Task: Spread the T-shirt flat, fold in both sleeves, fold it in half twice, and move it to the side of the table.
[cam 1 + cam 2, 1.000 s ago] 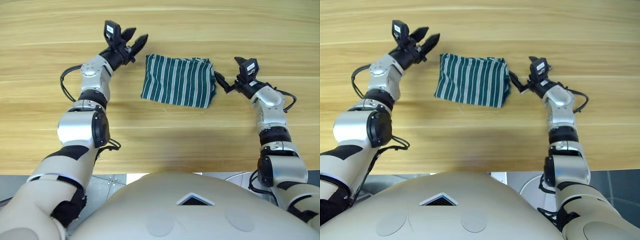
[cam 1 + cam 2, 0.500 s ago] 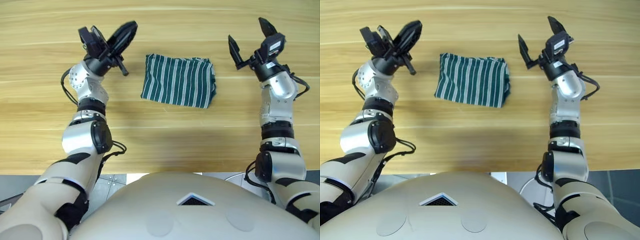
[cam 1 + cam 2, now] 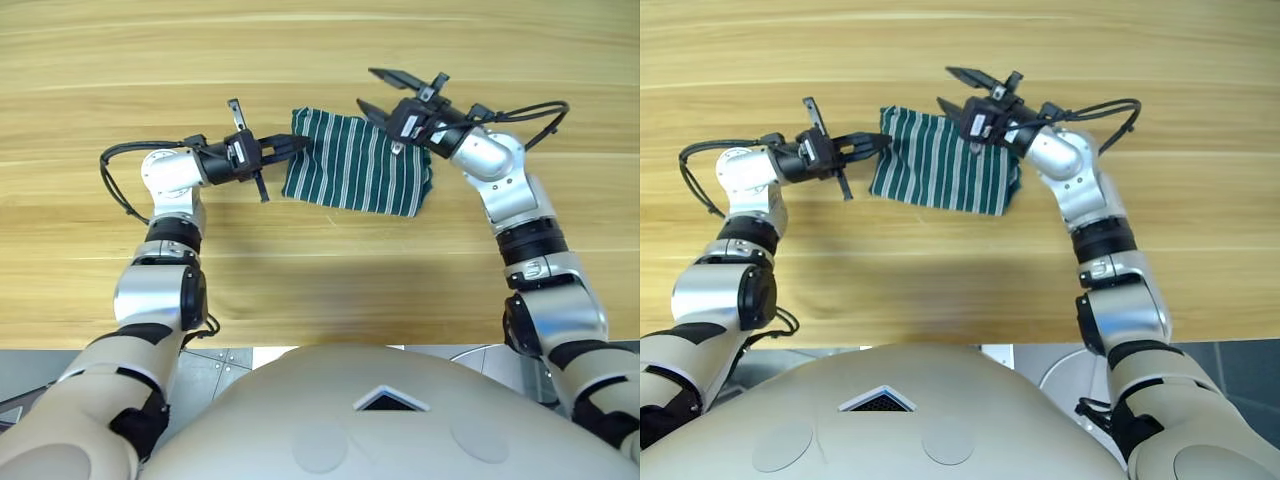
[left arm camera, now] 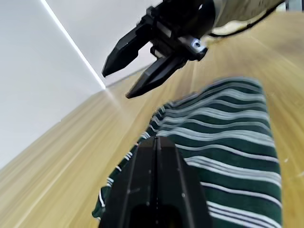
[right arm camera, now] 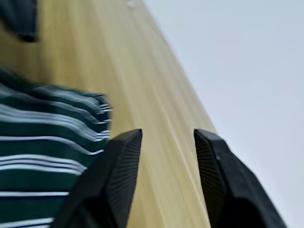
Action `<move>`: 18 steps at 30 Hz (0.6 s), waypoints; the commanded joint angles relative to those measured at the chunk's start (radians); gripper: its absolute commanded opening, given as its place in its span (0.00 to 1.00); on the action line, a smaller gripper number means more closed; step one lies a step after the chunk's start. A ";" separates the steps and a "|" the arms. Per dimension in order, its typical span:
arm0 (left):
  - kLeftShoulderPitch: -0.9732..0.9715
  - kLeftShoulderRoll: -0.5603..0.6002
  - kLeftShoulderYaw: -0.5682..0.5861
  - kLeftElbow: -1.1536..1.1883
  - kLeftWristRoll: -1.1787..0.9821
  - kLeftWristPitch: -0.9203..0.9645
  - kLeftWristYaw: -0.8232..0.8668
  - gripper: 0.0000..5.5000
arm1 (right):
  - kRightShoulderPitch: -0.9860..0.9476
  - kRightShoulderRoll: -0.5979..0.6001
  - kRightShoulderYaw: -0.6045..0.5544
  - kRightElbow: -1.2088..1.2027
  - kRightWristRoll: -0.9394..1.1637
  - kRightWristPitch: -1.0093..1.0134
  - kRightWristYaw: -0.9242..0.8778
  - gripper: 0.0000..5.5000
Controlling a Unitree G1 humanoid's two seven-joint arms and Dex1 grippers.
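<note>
The T-shirt [image 3: 358,162] is a small folded rectangle, dark green with white stripes, lying in the middle of the wooden table [image 3: 320,270]. My left gripper [image 3: 298,142] lies low and level, shut, with its tips above the shirt's left edge. The left wrist view has those joined fingers [image 4: 156,156] above the striped cloth [image 4: 223,142]. My right gripper [image 3: 368,88] hovers open over the shirt's far edge with nothing between its fingers. It also appears in the left wrist view, right gripper [image 4: 116,84], above the shirt. Bare wood lies between my right gripper's [image 5: 167,135] spread fingers.
Bare wood surrounds the shirt on all sides, with wide room to its left, right and far side. The table's front edge [image 3: 300,347] runs close to my body. A white wall [image 4: 42,71] stands beyond the table.
Both arms came in from spread-out poses. The left gripper moved to the shirt's left edge and shut. The right gripper crossed over to the shirt's far edge, still open. The shirt stayed put.
</note>
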 commanded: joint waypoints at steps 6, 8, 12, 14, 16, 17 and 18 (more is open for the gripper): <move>-0.032 0.029 -0.122 0.035 0.144 -0.054 0.170 0.00 | -0.075 -0.039 0.120 0.087 -0.117 0.000 0.035 0.07; -0.032 0.033 -0.145 0.041 0.168 -0.062 0.201 0.00 | -0.097 -0.032 0.138 0.123 -0.141 0.004 0.018 0.01; -0.030 0.028 -0.182 0.044 0.187 -0.072 0.231 0.00 | -0.133 -0.005 0.163 0.199 -0.168 0.007 -0.021 0.01; -0.025 0.031 -0.206 0.045 0.210 -0.075 0.251 0.00 | -0.144 0.004 0.178 0.234 -0.188 0.010 -0.042 0.01; -0.025 0.046 -0.237 0.048 0.252 -0.076 0.286 0.00 | -0.150 0.006 0.192 0.260 -0.206 0.011 -0.057 0.01; -0.026 0.055 -0.252 0.050 0.276 -0.075 0.306 0.00 | -0.152 0.006 0.198 0.271 -0.212 0.011 -0.064 0.01; -0.027 0.065 -0.270 0.051 0.301 -0.071 0.325 0.00 | -0.154 0.004 0.201 0.280 -0.215 0.012 -0.068 0.01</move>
